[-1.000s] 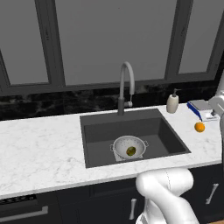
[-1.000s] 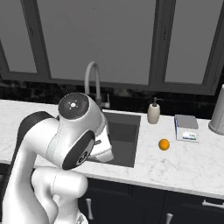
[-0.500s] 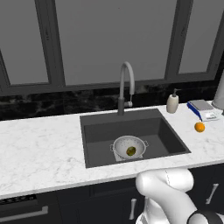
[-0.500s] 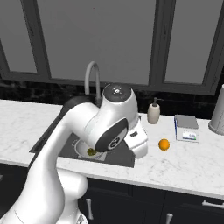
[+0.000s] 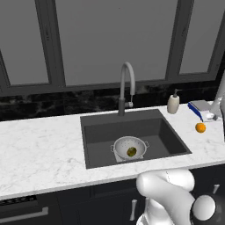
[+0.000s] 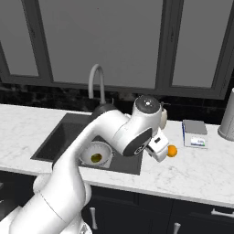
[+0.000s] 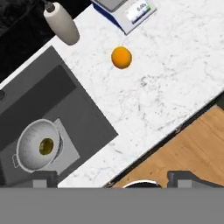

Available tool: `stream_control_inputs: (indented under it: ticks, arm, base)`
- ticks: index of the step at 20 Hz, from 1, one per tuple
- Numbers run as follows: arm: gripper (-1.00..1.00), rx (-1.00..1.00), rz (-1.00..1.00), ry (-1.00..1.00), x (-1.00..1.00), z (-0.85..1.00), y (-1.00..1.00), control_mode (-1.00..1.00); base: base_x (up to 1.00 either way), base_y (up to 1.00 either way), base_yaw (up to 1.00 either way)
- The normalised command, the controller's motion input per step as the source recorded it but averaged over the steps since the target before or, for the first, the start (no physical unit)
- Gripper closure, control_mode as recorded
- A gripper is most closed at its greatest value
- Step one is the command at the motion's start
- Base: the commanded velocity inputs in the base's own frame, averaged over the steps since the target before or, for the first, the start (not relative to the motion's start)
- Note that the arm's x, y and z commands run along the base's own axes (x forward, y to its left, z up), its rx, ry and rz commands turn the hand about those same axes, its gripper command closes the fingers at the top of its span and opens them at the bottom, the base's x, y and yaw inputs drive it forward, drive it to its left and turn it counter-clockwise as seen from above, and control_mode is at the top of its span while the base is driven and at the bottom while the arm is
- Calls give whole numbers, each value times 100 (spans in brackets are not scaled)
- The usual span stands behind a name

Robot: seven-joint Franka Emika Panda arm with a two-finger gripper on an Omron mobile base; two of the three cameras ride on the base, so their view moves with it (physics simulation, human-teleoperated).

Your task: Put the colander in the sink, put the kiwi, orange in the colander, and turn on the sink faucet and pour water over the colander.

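The small bright orange round fruit [image 5: 200, 127] sits alone on the white marbled counter [image 5: 44, 149] in the left base view, to the right of the dark grey rectangular sink [image 5: 134, 134]; down in that basin stands the round silvery perforated colander [image 5: 130, 147] with the olive-brown oval kiwi [image 5: 131, 152] inside it, and behind it rises the tall grey gooseneck faucet [image 5: 126, 88], with a small beige soap dispenser [image 5: 173, 103] off to its right. Over to the right base view: the white arm's hand hangs above the counter's front, the orange [image 6: 172, 151] just beside it on its right, the colander [image 6: 95, 154] and kiwi [image 6: 96, 158] to its left, down in the sink [image 6: 59, 137]. Now the hand view: the pincer [image 7: 113, 180] has its dark tips spread as wide as they go, holding nothing, high over the counter edge; the orange [image 7: 121, 57] lies well ahead of it, untouched, and the colander [image 7: 37, 144] lies ahead-left.
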Motion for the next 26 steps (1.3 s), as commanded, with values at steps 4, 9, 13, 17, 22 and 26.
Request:
stream_control_inputs:
  ticks: [4,9,13,17,22,26]
  arm:
    - [-100,-12,19,9,60,-45,-24,-100]
    - [-100,-9,8,13,53,-29,-29,-100]
    - [-100,0,7,8,47,-31,-28,-100]
    - [-100,0,8,1,41,-41,-24,-100]
    - [-100,0,3,0,38,-41,-16,-100]
    - [-100,0,0,0,33,-37,-16,-100]
  base:
    - [0,0,0]
    - [0,0,0]
    - [0,0,0]
    - [0,0,0]
    - [0,0,0]
    - [0,0,0]
